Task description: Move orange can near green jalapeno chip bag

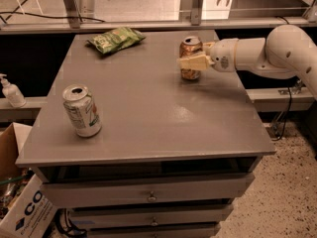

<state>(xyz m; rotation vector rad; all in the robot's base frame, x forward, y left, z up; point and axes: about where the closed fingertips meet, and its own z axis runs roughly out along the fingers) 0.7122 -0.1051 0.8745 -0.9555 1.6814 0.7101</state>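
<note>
the gripper [192,61] is at the upright orange can [190,47], well apart from the green jalapeno chip bag [115,38].

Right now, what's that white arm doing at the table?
A robot arm reaches in from the right, and its gripper is at the orange can, which stands upright near the far right edge of the table. The green jalapeno chip bag lies at the far left, well apart from it. A white and green can stands near the front left, untouched.
</note>
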